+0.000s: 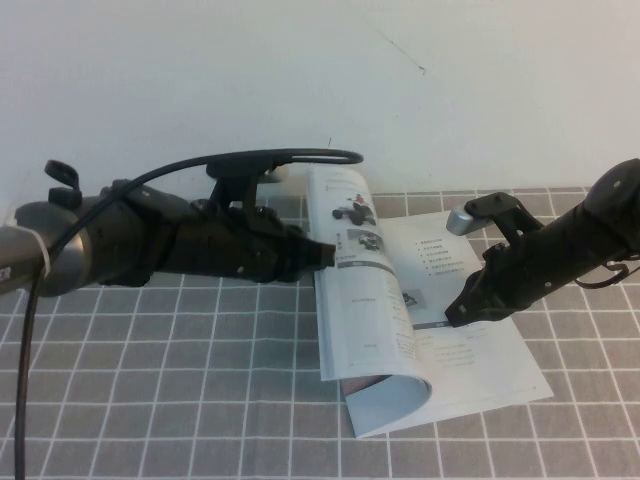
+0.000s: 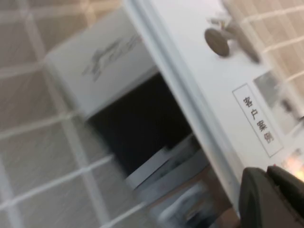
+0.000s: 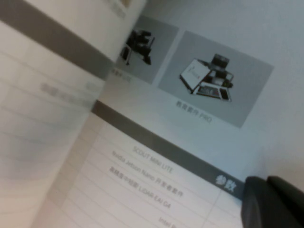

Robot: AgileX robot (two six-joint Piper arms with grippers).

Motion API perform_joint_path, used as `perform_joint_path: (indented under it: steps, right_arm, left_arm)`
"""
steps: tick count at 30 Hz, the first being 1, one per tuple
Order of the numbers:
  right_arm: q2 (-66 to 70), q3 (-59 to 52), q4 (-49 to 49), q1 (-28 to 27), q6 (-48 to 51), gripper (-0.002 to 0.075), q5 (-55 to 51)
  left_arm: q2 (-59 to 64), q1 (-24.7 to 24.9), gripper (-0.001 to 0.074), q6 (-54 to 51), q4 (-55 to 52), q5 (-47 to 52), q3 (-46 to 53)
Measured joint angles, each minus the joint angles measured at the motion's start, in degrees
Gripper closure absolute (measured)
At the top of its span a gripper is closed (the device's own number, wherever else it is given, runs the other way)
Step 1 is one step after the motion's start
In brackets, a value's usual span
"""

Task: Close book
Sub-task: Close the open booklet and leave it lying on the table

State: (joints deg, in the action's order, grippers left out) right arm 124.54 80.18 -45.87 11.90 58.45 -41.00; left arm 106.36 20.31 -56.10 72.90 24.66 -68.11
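Observation:
An open booklet (image 1: 470, 370) lies on the checked cloth, its right-hand page flat. Its left half (image 1: 362, 300) stands lifted and curls over at the near end. My left gripper (image 1: 328, 255) reaches in from the left, shut, with its tip at the edge of the lifted half. In the left wrist view that gripper (image 2: 274, 192) rests at the edge of the white printed page. My right gripper (image 1: 461, 312) is shut and presses its tip down on the flat right page. In the right wrist view it (image 3: 270, 204) sits on the printed page (image 3: 190, 118).
A grey-and-white checked cloth (image 1: 180, 390) covers the table, and a white wall (image 1: 200, 70) rises behind it. The left arm's black cable (image 1: 270, 157) arcs above the arm, close to the booklet's far edge.

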Motion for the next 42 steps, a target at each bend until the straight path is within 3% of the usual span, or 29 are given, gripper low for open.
perform_joint_path:
  steps: [9, 11, 13, 17, 20, 24, 32, 34, 37, 42]
  right_arm:
    - [-1.26, 0.67, 1.83, 0.0, -0.13, 0.0729, 1.54]
    - [-2.71, 1.3, 2.76, 0.0, -0.23, 0.0729, 1.64]
    - [-4.5, 2.21, 3.42, 0.0, -0.23, 0.0729, 1.68]
    - [-7.1, 4.26, 8.52, 0.0, -2.02, 0.0729, 1.68]
    - [-8.42, 6.18, 14.13, -0.12, -6.89, 0.0729, 0.5]
    - [-11.09, 9.73, 20.23, -0.59, -12.41, 0.0729, -3.85]
    - [-19.01, 12.04, 20.9, -0.71, -13.66, 0.0729, -7.7]
    - [-20.72, 12.04, 20.76, -0.71, -13.71, 0.0729, -7.83]
    - [-22.56, 12.04, 18.52, -0.71, -13.79, 0.0729, -9.1]
    - [-23.31, 12.04, 14.84, 0.17, -13.79, 0.0729, -10.68]
  left_arm:
    - [0.0, 0.27, 0.0734, -1.94, 2.77, 4.79, -5.36]
    - [0.0, 0.27, 0.0701, -3.23, 3.33, 5.65, -6.1]
    - [0.0, 0.27, 0.0612, -4.49, 3.76, 6.38, -6.67]
    - [0.05, 0.27, 0.0337, -8.7, 5.72, 7.89, -8.15]
    - [0.05, 0.27, 0.0207, -12.08, 6.15, 9.04, -9.65]
    - [0.05, 0.27, 0.0202, -13.48, 6.14, 11.02, -12.14]
    - [0.13, 0.27, 0.0475, -16.63, 14.25, 16.63, -16.2]
    - [0.13, 0.27, 0.0499, -18.01, 17.2, 18.25, -16.49]
    - [0.13, 0.27, 0.0456, -20.72, 21.13, 20.46, -16.71]
    - [0.13, 0.13, 0.0295, -22.1, 22.54, 27.51, -17.69]
